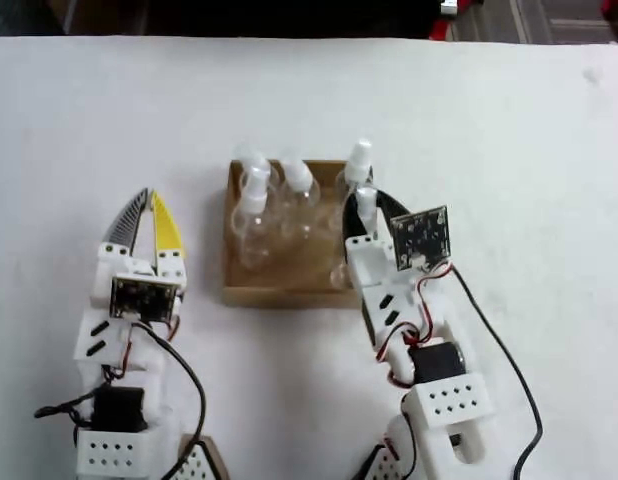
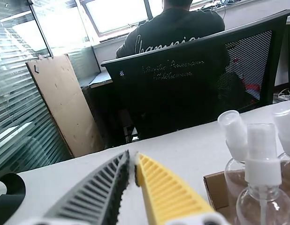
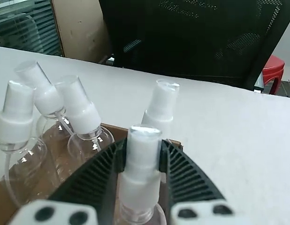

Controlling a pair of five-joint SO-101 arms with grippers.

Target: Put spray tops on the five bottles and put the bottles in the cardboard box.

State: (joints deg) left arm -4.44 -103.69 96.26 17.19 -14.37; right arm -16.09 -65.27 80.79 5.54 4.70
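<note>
A shallow cardboard box (image 1: 239, 292) sits mid-table with several clear bottles in it, each with a white spray top (image 1: 254, 188). My right gripper (image 1: 367, 203) is over the box's right side, shut on the white spray top (image 3: 142, 161) of a bottle standing in the box. Another capped bottle (image 3: 160, 108) stands just beyond it, and three more (image 3: 77, 117) lean together in the box's left side. My left gripper (image 1: 151, 200), with a grey and a yellow finger (image 2: 159, 187), rests shut on the table left of the box, holding nothing.
White table all around the box, with free room on both sides and beyond it. A black mesh chair (image 2: 192, 79) with a person seated in it stands past the far table edge. A brown board (image 2: 65, 108) leans against the wall there.
</note>
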